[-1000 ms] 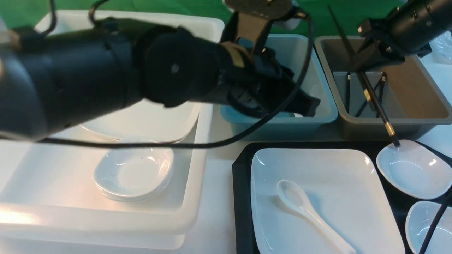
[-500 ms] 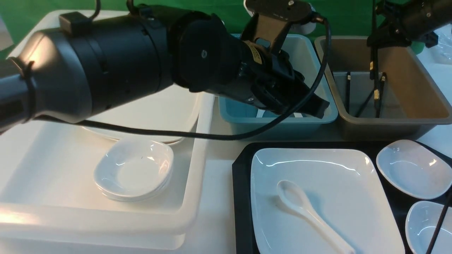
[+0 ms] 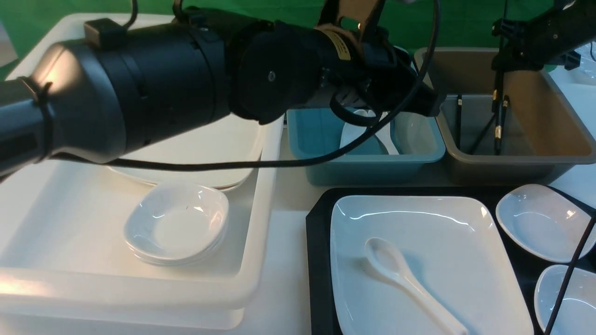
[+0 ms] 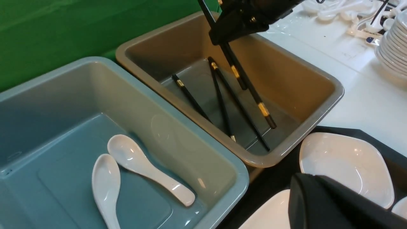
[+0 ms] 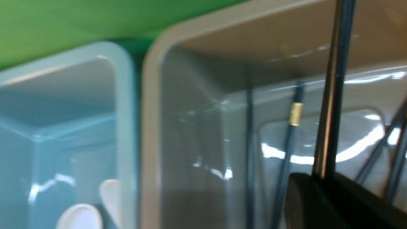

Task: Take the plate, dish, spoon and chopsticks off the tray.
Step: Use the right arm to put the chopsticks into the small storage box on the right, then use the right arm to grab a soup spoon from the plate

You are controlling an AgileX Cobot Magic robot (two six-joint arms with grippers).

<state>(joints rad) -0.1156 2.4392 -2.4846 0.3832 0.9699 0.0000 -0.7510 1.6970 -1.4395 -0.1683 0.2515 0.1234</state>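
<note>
Right gripper [image 4: 224,35] is clamped on the pair of chopsticks [image 4: 246,84], which hang steeply, thick ends down inside the brown tub [image 4: 330,95], one stick slid lower than its mate. They look light, stiff and slick, so likely to slip or scissor in a loose pinch. Left gripper [image 3: 428,101] is over the far corner of the blue tub [image 3: 372,163]; only one finger shows in its wrist view, but it is closed. The spoon [image 3: 409,279] lies bowl-up on the plate [image 3: 442,232], handle toward the near edge; the plate sits on the tray [image 3: 319,260]. Judged: glazed ceramic, brittle and slippery, best pinched across the thick handle, set down rather than dropped. The plate is probably the heaviest piece, too wide to span, so take it by the upturned rim once the spoon is off. Count: chopsticks, two held and three loose in the brown tub; spoons, one on the plate, two in the blue tub; small dishes [image 3: 545,223], two on the tray, plus a stack [image 3: 177,223] in the white tub [image 3: 139,288], number unclear; large plates, one on the tray, at least one in the white tub.
</note>
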